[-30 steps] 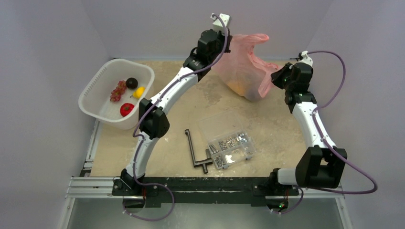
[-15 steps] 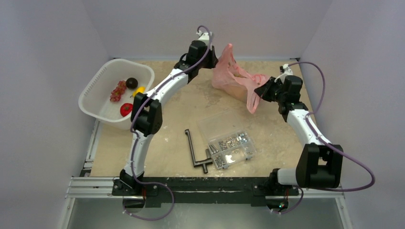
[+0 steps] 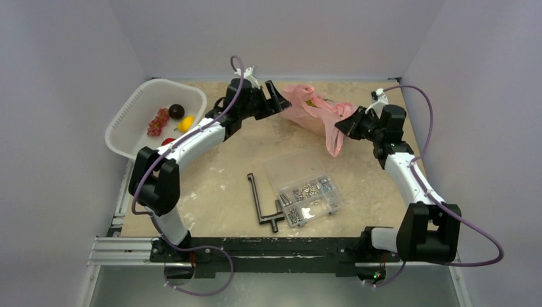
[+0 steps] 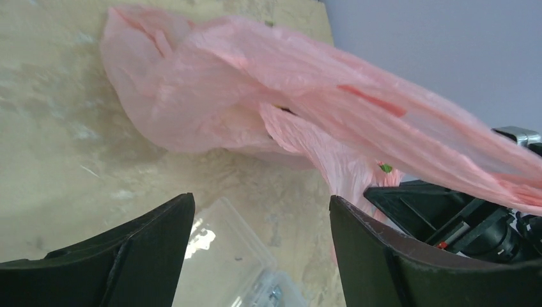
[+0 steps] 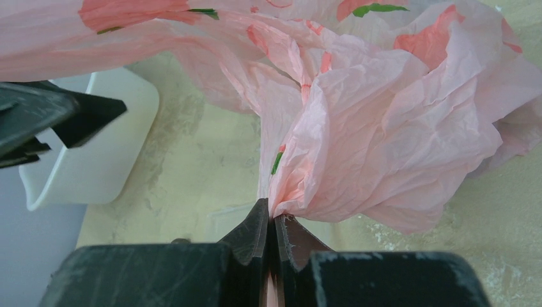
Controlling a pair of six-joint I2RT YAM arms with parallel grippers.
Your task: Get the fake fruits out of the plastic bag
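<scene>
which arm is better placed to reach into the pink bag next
Left, probably. The left tool is open and empty, pointing straight at the plastic bag. The right tool is shut on a bunched fold of the bag, so it would have to let go first.

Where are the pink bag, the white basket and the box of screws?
pink bag (image 3: 308,114): top view, its crumpled middle.
white basket (image 3: 130,115): top view, its bare left wall.
box of screws (image 3: 311,194): top view, its screw-filled half.
</scene>
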